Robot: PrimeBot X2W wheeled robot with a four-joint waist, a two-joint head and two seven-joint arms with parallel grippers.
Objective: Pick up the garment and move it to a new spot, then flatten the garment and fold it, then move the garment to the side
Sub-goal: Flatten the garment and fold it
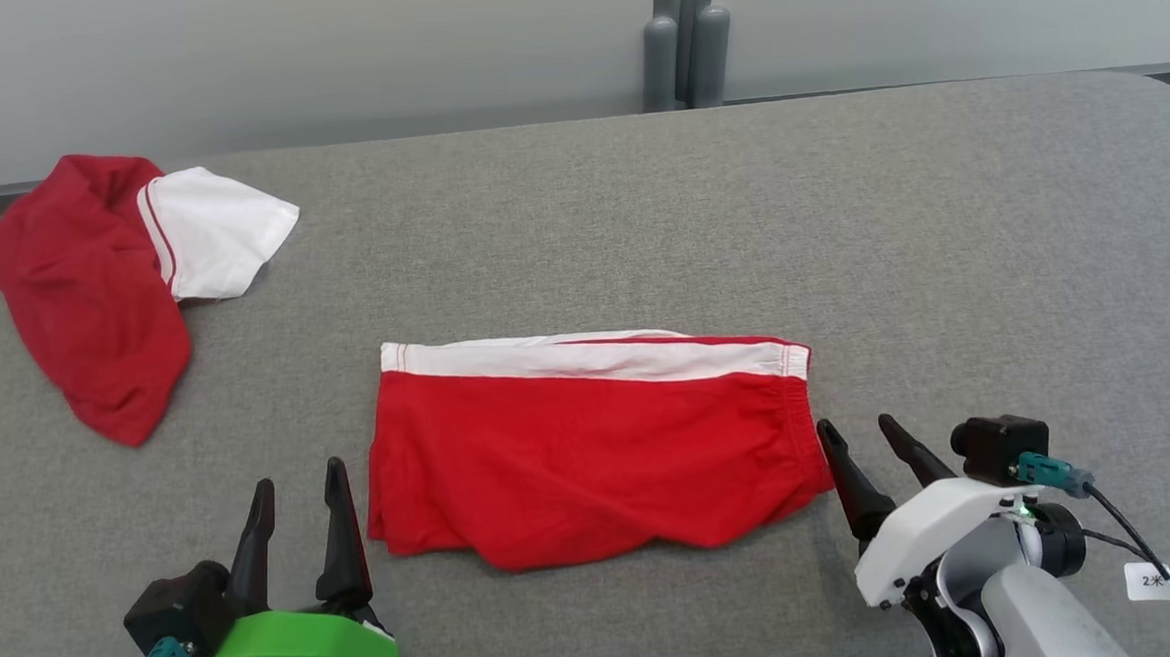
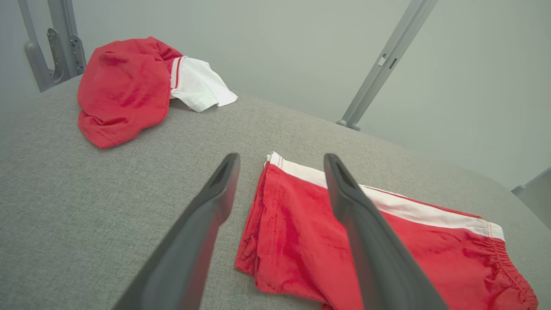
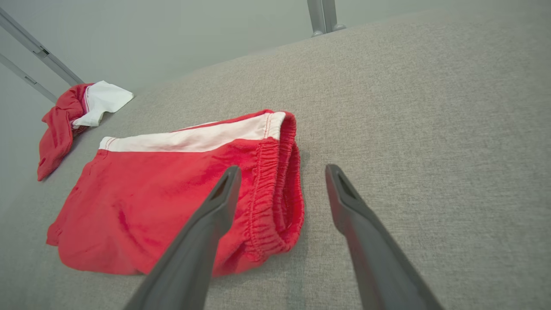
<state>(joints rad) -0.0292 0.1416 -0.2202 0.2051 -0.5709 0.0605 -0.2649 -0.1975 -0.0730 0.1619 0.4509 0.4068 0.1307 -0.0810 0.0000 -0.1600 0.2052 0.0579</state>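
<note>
Nearest the lens, at the left gripper [image 1: 299,473]: jaws spread wide, gripping nothing, tips over the grey table [image 1: 941,250]. Just beside its inner finger, toward the other arm: the short folded end of the shorts [image 1: 592,458], close, apparently not touching. From the left wrist, that folded end seen between the two fingers and beyond the tips, with the inner finger crossing in front of red cloth.

At the right gripper [image 1: 856,421]: jaws likewise wide apart, empty. Elastic waist end of the shorts right beside its inner finger; touching or barely apart, cannot tell. From the right wrist, gathered waistband bulging in the gap near the tips, closer to the inner finger; bare table ahead of the outer one.

Between the two grippers: shorts lying flat and folded, red, with a white band along the edge away from the jaws; nearer edge wavy, a little rumpled.

Well beyond the left gripper, out past its outer finger: a second garment [image 1: 92,284], red and white, crumpled in a heap at the table's far corner, well apart from the shorts.

Farthest out: grey posts [image 1: 686,53] against a pale wall [image 1: 330,51].
</note>
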